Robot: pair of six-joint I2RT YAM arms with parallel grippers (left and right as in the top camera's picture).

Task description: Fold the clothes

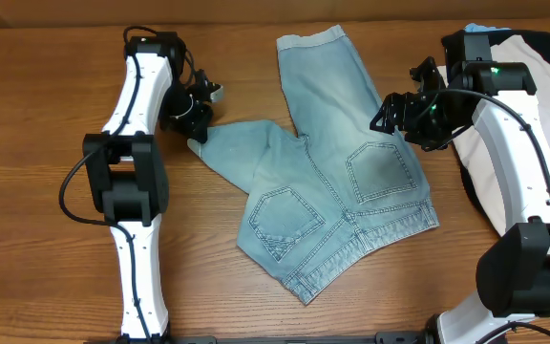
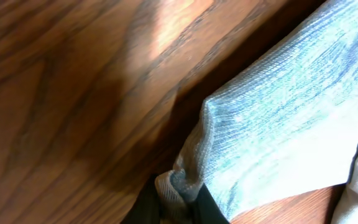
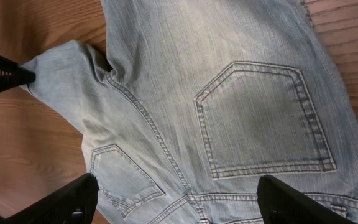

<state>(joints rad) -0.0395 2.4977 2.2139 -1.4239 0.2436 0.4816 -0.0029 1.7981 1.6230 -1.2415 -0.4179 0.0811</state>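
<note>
Step in hand, my read: straightening the shorts (image 1: 337, 182), pulling the left leg out toward the far side.

- Shorts lie mid-tabletop (image 1: 55, 277), back pockets up, flat apart from wrinkling at the crotch.
- Left tool (image 1: 197, 129) is clenched on the hem corner of the leg splayed to the left. The left wrist view shows denim bunched between the fingers (image 2: 166, 208).
- Right tool (image 1: 391, 103) is released, jaws wide. It hovers over the right pocket area and I see no contact with the cloth.
- Beige garment (image 1: 528, 57) and black garment (image 1: 545, 38) are piled at the right edge under the right arm, not in play.

Orientation: the waistband is at the near side, skewed toward the lower right. One leg runs to the far edge with its hem pointing away from the robot. The gripped leg angles out left, so the legs form a V. The long axis runs waistband to far hem, roughly near-to-far with a slight tilt.

Next move, as I judge it:
- Lift the pinched hem just clear and pull it toward the far edge.
- Lay it out beside the far-pointing leg.
- The right tool probably needs to pin the seat or waistband, or the whole piece will drag.
- Risk: the grip is on a corner only, so the leg may twist on the way.
</note>
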